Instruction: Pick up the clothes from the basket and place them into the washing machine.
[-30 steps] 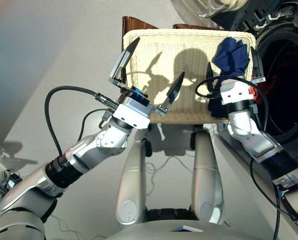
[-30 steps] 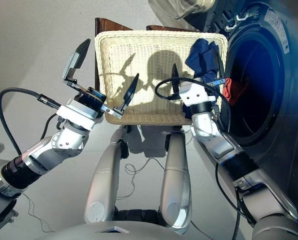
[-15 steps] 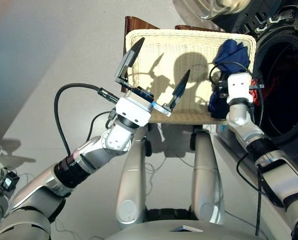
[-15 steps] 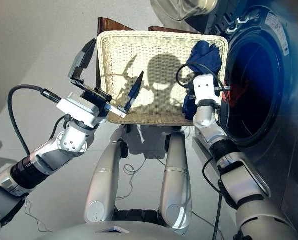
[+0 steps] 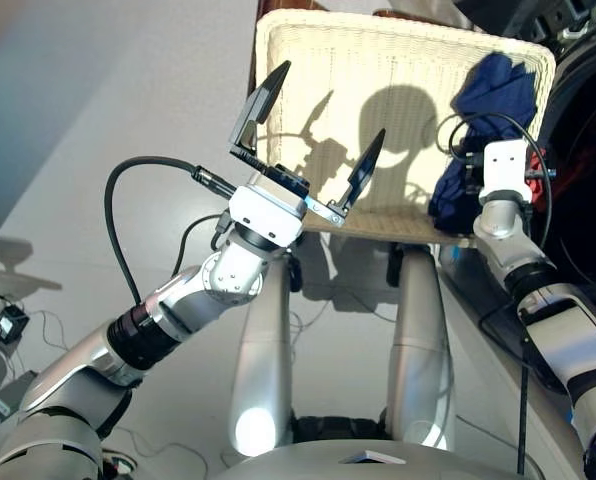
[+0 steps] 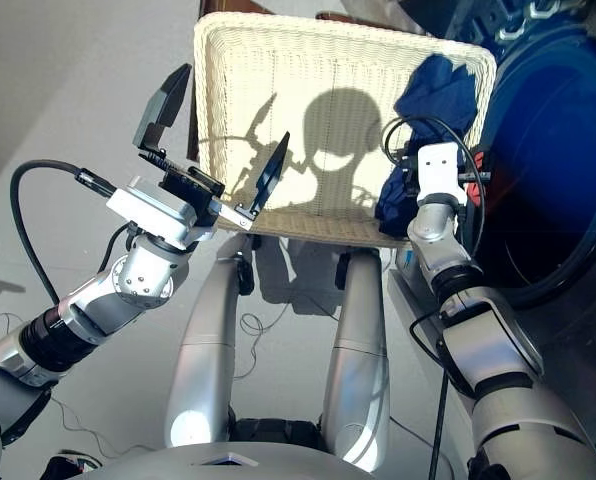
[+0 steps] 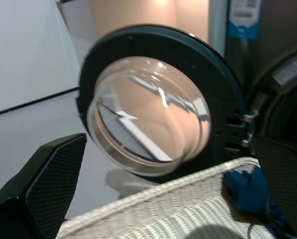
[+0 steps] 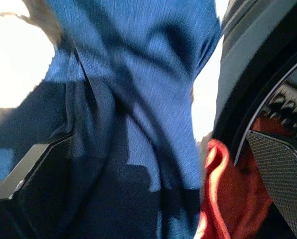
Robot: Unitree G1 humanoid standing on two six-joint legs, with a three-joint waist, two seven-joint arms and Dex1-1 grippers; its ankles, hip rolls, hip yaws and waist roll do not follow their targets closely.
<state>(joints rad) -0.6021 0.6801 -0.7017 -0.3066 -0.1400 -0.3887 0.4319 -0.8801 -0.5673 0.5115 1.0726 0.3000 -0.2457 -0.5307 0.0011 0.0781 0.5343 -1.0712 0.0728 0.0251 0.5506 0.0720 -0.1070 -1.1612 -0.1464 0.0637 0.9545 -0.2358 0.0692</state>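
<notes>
Two tools sit at the near rim of the basket [image 5: 278, 60]. At its near left corner, the left tool [image 5: 313, 125] hangs over the wicker with fingers spread wide and empty. At the near right corner the right tool [image 8: 153, 169] is pressed against the navy garment [image 5: 493, 95] — its fingers stand apart with the cloth between them, though I cannot tell whether they pinch it. Just beyond, coral-red cloth [image 8: 228, 199] lies in the washing machine [image 6: 548, 190] — its glass door [image 7: 148, 114] swung open past the basket's far edge.
</notes>
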